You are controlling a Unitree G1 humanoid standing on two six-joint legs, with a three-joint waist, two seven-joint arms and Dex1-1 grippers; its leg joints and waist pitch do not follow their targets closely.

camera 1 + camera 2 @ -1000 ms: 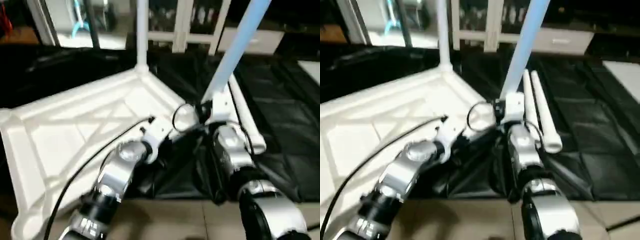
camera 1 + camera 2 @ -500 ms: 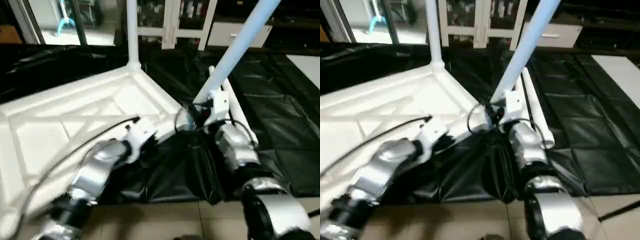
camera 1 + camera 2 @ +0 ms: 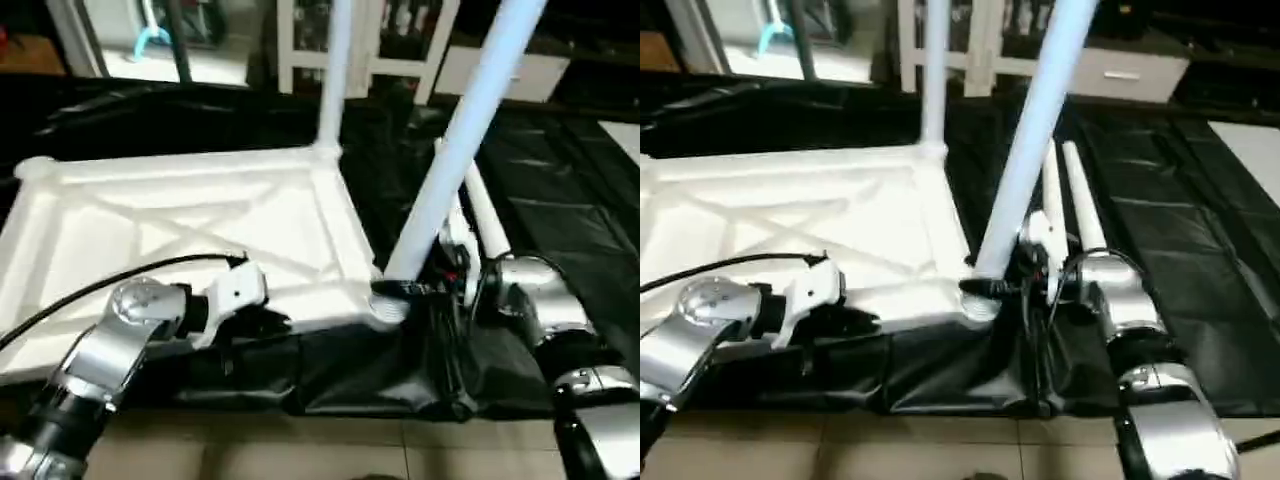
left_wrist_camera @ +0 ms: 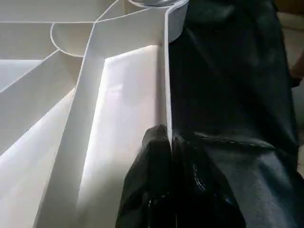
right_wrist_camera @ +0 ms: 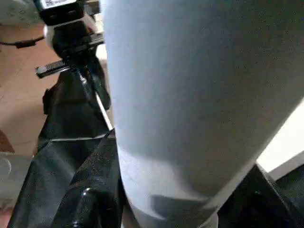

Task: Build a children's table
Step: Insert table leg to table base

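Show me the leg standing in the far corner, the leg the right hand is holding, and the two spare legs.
far corner leg (image 3: 335, 75), left eye view, mid shaft.
held leg (image 3: 455, 150), left eye view, mid shaft.
spare legs (image 3: 1080, 205), right eye view, shaft of the right one, lying on black sheet.

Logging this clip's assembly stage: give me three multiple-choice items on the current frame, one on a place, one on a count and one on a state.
1. Where is the left gripper?
A. on the tabletop's near rim
B. on the floor tiles
C. at the tabletop's far edge

2. How many loose legs lie on the black sheet?
A. none
B. two
C. four

3. How does the held leg in the right gripper stand?
A. lying flat
B. leaning, lower end at the near corner socket
C. snapped in two

Key: A, the wrist view shows its fingers pinching the rim. B, two lie side by side. B, it slants up from the socket.
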